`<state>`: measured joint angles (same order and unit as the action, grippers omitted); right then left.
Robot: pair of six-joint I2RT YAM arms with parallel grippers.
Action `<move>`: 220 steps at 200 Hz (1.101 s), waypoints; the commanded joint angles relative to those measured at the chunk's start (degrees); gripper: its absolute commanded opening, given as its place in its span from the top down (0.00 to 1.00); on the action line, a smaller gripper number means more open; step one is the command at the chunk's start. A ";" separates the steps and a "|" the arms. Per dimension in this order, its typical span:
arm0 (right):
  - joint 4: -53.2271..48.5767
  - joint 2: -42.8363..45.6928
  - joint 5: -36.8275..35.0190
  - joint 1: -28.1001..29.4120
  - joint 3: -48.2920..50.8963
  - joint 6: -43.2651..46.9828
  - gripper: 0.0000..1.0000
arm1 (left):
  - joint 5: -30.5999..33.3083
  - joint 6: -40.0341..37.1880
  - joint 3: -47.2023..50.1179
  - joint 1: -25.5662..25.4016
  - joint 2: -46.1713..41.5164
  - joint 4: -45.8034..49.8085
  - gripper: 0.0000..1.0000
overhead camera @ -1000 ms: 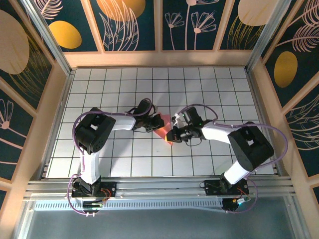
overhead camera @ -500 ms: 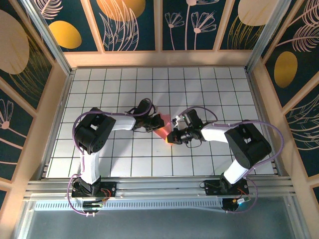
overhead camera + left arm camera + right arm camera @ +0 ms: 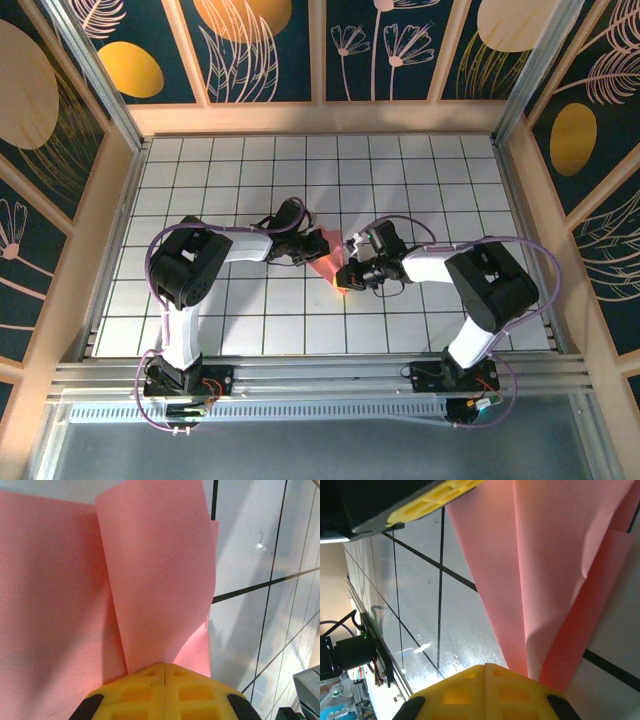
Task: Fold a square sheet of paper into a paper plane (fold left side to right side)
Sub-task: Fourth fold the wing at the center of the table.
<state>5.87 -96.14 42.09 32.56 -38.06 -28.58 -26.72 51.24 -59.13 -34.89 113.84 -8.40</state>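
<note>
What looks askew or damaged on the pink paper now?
The pink paper is folded askew: its layers' edges do not line up, and the right wrist view shows a small dent at one fold.

No legible txt, labels or nos. in any view.

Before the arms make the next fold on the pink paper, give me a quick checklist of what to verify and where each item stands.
1. Left gripper shut on the pink paper sheet: ok.
2. Right gripper shut on the same sheet: ok.
3. Sheet bridges both grippers with no visible tear: ok.
4. The two grippers apart from each other, paper between them: ok.
5. Sheet lying flat on the white grid table: not ok, one flap arches up from the lower layer.
6. Folded edges lined up: cannot tell.
</note>
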 commanded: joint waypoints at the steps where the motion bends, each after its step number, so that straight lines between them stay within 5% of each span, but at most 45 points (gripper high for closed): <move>1: 1.50 -1.06 0.37 -0.48 1.21 0.76 1.00 | 4.13 -0.94 1.39 -0.16 1.98 5.14 1.00; 220: -0.30 -1.66 -1.92 -0.16 2.25 1.97 1.00 | 4.31 -1.06 1.27 -0.15 2.08 5.33 1.00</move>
<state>7.11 -96.60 41.45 32.56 -36.47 -27.92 -26.72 51.22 -59.16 -34.89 113.84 -8.38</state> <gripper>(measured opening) 0.047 0.044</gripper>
